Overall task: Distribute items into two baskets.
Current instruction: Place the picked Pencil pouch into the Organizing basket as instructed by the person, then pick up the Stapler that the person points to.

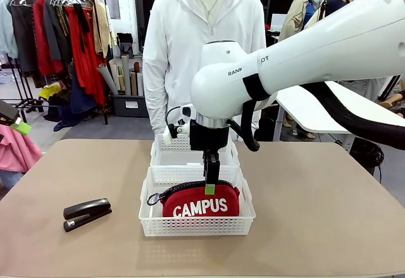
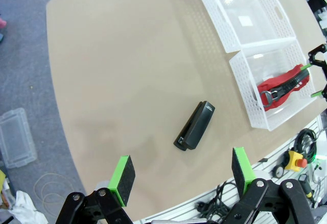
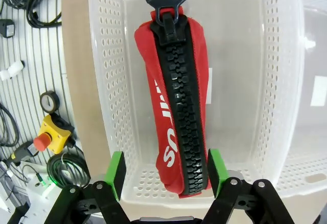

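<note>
The red pouch (image 1: 201, 203) marked "CAMPUS" stands on edge, zipper up, inside the near white basket (image 1: 196, 226). My right gripper (image 1: 210, 186) hangs straight over it. In the right wrist view its green pads (image 3: 116, 173) straddle one end of the pouch (image 3: 176, 106) with a gap on one side, so the gripper (image 3: 166, 175) is open. The second basket (image 1: 183, 157) sits just behind, holding nothing. A black stapler (image 1: 87, 213) lies on the table to the left. My left gripper (image 2: 181, 175) is open high up, well to the left of the stapler (image 2: 195, 126).
A person in a white jacket (image 1: 202, 44) stands at the far edge behind the baskets. The tan table (image 1: 316, 202) has free room on both sides. An emergency stop button (image 3: 43, 137) and cables lie beyond the near edge.
</note>
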Controlling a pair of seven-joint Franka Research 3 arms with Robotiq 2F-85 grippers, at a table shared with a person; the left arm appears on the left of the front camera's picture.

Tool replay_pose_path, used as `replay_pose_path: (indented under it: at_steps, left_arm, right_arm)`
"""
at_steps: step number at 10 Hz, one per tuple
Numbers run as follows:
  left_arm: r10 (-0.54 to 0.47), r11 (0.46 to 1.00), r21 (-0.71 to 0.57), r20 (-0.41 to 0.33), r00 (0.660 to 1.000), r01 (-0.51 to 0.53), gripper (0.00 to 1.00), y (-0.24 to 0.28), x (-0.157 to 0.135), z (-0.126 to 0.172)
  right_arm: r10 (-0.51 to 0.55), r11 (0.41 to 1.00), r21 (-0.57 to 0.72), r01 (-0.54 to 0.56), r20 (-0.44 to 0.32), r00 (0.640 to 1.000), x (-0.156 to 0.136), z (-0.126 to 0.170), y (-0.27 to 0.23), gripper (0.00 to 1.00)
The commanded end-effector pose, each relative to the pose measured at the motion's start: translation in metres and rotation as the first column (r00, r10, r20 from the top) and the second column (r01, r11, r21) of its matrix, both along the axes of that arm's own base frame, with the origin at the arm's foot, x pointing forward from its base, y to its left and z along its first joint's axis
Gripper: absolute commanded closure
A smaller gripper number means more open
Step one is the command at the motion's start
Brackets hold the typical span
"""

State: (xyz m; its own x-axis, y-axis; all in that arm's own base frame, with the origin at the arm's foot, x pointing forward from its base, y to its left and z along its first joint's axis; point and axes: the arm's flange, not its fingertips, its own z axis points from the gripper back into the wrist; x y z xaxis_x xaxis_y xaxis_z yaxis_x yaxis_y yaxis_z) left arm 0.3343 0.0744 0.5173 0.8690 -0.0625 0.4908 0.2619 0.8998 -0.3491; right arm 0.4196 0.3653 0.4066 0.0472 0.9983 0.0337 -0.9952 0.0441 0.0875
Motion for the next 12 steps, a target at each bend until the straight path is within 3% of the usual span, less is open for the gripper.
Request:
replay_pose_path:
  at_steps: [1,10,12]
  left_arm:
    - [-0.003,1.000,-0.010,0.003,1.000,0.003,0.02,0.000,0.000,0.000]
    - [-0.003,1.000,-0.010,0.003,1.000,0.003,0.02,0.000,0.000,0.000]
    - [-0.003,1.000,-0.010,0.003,1.000,0.003,0.02,0.000,0.000,0.000]
  right_arm:
    - [0.008,1.000,-0.003,-0.008,0.006,1.000,0.000,0.001,0.000,0.16]
    - [0.000,1.000,0.000,0.000,0.000,1.000,0.000,0.000,0.000,0.16]
    - [-0.139,0.982,0.123,0.141,-0.029,0.990,0.020,0.042,-0.038,0.12]
